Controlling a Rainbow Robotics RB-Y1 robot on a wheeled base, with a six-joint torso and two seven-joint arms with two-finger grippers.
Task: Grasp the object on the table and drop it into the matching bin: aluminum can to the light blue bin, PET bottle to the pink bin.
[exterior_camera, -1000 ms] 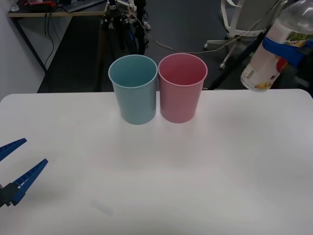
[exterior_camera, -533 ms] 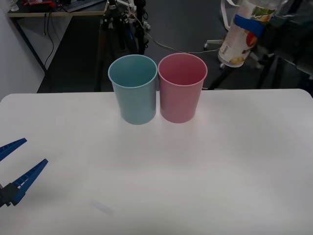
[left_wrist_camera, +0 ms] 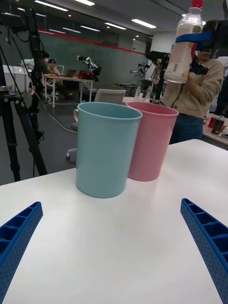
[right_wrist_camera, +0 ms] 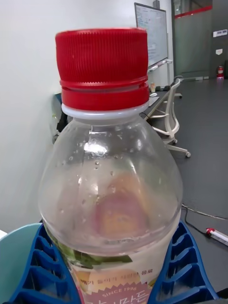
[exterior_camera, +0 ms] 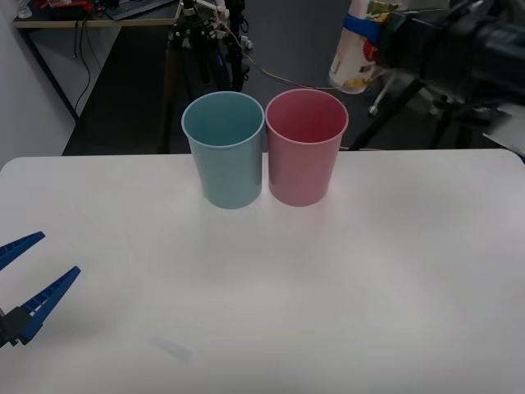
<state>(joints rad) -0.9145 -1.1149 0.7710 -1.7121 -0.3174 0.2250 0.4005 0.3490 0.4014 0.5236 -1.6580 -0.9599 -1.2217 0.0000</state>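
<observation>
The PET bottle [exterior_camera: 353, 57], clear with a red cap [right_wrist_camera: 102, 66] and a white, yellow and red label, hangs tilted in the air with my right gripper [exterior_camera: 362, 29] shut on its body. It is just above and to the right of the pink bin [exterior_camera: 305, 148], close to the rim's far right side. The light blue bin [exterior_camera: 224, 152] stands touching the pink bin's left side at the back of the white table [exterior_camera: 328, 279]. The left wrist view shows both bins [left_wrist_camera: 104, 147] [left_wrist_camera: 152, 137] and the held bottle [left_wrist_camera: 186, 47] above them. My left gripper [exterior_camera: 29, 279] rests open at the table's left edge.
A black tripod [exterior_camera: 193, 45] and cables stand on the floor behind the bins. An office chair base [exterior_camera: 385, 78] lies behind the table on the right. The table's front and right parts are bare white surface.
My right gripper has carried the bottle leftward from above the table's right back part to just beside the pink bin's rim. The left gripper has not moved.
</observation>
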